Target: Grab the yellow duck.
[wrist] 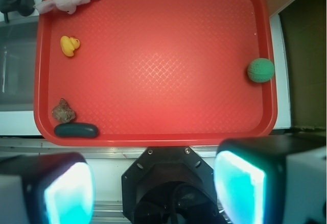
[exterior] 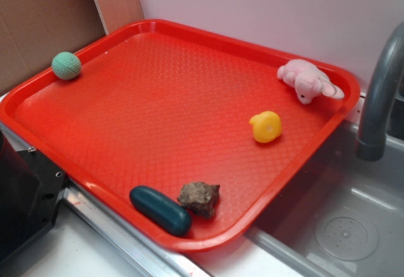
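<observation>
Yellow duck sits alone at right of the red tray, below the pink plush; the claw, fingers spread wide, hangs off the tray's near edge.

The red tray, filling most of the frame, looks like hard plastic with a fine diamond-embossed texture and a smooth, slightly shiny rim. Right of centre, the yellow duck appears smooth and glossy, like rubber. The pink animal at upper right is soft plush cloth. The brown lump at the bottom looks rough and matt; the dark green piece beside it is smooth with a dull sheen. The green ball at upper left has a matt, dimpled surface.
</observation>
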You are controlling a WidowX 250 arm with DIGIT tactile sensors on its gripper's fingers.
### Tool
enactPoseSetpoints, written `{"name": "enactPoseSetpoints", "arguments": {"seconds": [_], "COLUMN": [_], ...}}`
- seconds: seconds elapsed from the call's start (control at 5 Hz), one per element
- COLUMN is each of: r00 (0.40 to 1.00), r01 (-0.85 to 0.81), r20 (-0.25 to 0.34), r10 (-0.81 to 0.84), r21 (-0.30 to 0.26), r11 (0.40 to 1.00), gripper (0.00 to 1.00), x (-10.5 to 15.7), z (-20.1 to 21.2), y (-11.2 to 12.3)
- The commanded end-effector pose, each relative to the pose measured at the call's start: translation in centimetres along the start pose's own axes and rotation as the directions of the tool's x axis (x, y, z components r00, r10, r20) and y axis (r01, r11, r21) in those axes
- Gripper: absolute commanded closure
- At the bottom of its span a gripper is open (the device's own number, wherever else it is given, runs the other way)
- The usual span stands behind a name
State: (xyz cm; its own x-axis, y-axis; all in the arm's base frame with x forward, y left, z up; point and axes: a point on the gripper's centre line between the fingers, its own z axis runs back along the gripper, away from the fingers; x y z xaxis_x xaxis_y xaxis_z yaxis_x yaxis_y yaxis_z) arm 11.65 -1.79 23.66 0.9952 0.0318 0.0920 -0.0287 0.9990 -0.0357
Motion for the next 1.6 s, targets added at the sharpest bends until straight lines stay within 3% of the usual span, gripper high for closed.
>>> {"name": "enactPoseSetpoints", "arguments": {"seconds": [0.0,0.2,0.4,0.6,0.8,1.0,1.2,1.4], "r00": [1.000,0.997,0.984,0.931,0.873,0.855,0.843,0.843], "r01": [0.000,0.075,0.171,0.334,0.466,0.509,0.538,0.538], "r20": [0.000,0.003,0.049,0.128,0.137,0.087,0.055,0.014], "r10": [0.000,-0.075,-0.173,-0.341,-0.468,-0.511,-0.536,-0.538], "r21": [0.000,0.040,0.047,0.071,0.051,0.044,-0.037,-0.076], "r11": [1.000,0.996,0.984,0.940,0.883,0.860,0.842,0.840], "gripper": [0.00,0.00,0.00,0.00,0.00,0.00,0.00,0.00], "x": [0.0,2.4,5.6,8.4,10.8,12.6,13.3,13.4], "z": [0.0,-3.7,-6.5,-9.3,-12.0,-15.2,-19.0,-21.7], "y": [0.0,-0.9,-3.0,-6.7,-10.4,-11.9,-13.0,-14.1]}}
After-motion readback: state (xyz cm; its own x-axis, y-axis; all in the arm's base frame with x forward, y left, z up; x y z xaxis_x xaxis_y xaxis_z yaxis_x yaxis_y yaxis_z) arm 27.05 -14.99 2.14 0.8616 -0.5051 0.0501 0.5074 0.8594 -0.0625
